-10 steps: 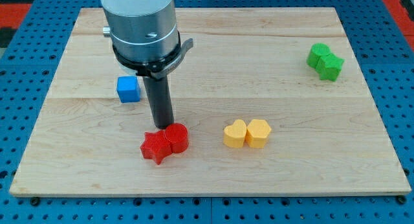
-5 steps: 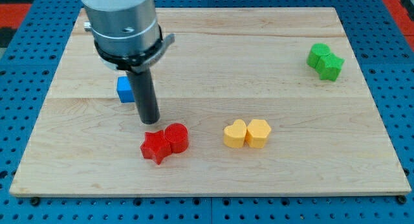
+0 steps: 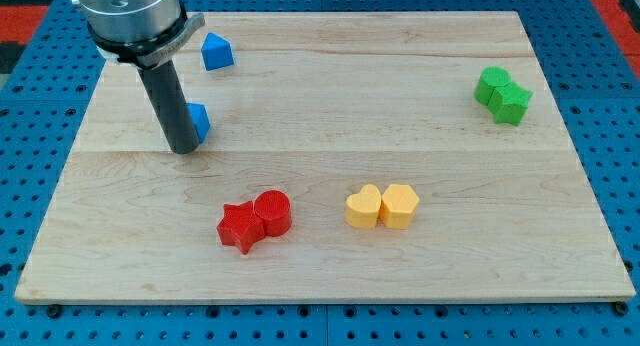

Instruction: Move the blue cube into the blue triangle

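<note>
The blue cube (image 3: 199, 121) sits on the wooden board's left part, mostly hidden behind my rod. My tip (image 3: 184, 148) rests at the cube's lower left edge, touching or almost touching it. The blue triangle (image 3: 216, 52) lies above the cube, near the board's top edge, apart from it. The arm's grey body fills the view's top left.
A red star (image 3: 239, 227) and a red cylinder (image 3: 273, 212) touch each other at the bottom centre. Two yellow blocks (image 3: 381, 206) sit side by side to their right. Two green blocks (image 3: 502, 94) sit at the view's right. The wooden board (image 3: 330, 276) lies on a blue pegboard.
My rod has moved up and left, from just above the red blocks to the blue cube's lower left side. The arm body no longer hides the blue triangle.
</note>
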Action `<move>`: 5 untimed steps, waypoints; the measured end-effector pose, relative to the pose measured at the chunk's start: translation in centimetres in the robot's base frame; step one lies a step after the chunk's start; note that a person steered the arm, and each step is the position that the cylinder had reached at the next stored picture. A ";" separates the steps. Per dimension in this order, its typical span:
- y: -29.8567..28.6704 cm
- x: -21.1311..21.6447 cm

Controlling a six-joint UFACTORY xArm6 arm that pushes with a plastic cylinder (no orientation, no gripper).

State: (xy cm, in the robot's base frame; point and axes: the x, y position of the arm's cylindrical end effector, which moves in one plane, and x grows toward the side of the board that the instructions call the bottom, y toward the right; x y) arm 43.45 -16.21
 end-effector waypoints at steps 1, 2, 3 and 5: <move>-1.6 -1.5; -2.2 -3.2; -0.8 -4.3; 2.6 -4.2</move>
State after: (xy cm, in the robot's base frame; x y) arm 39.24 -13.59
